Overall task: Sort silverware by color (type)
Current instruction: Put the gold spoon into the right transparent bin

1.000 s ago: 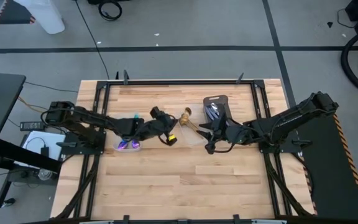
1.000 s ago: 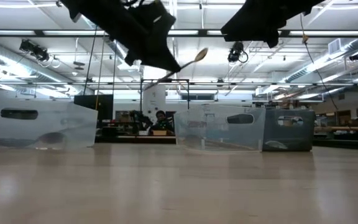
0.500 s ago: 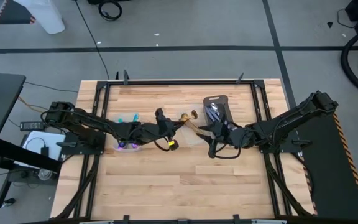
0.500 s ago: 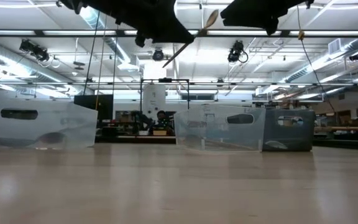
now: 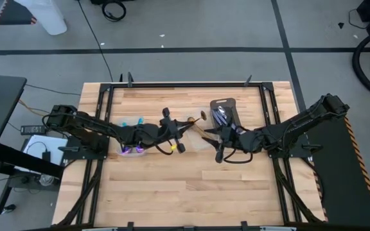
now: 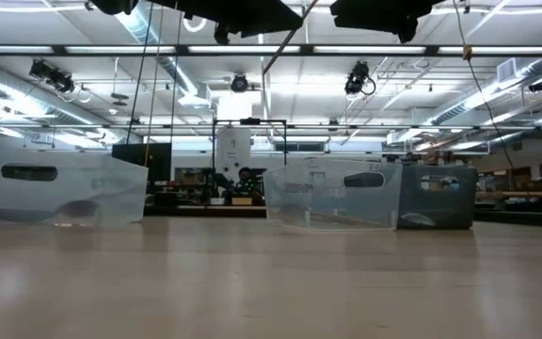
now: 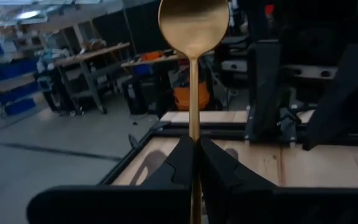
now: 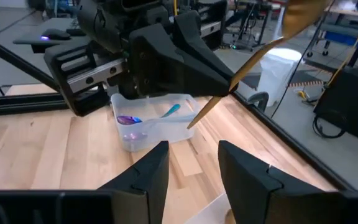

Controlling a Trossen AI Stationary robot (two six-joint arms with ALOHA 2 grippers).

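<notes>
1. Gold spoon (image 7: 193,28): clamped by its handle in the closed left end effector (image 7: 194,154), bowl lifted clear above the middle of the surface (image 5: 172,186).
2. Right end effector (image 8: 193,163): fingers parted, holding nothing, facing the left one, close to the spoon.
3. Purple-teal spoons (image 8: 129,119): lying in a clear tub (image 8: 143,140) beneath the left arm.
4. Silver pieces (image 5: 220,115): in the grey tray (image 5: 223,102) beside the right arm.
</notes>
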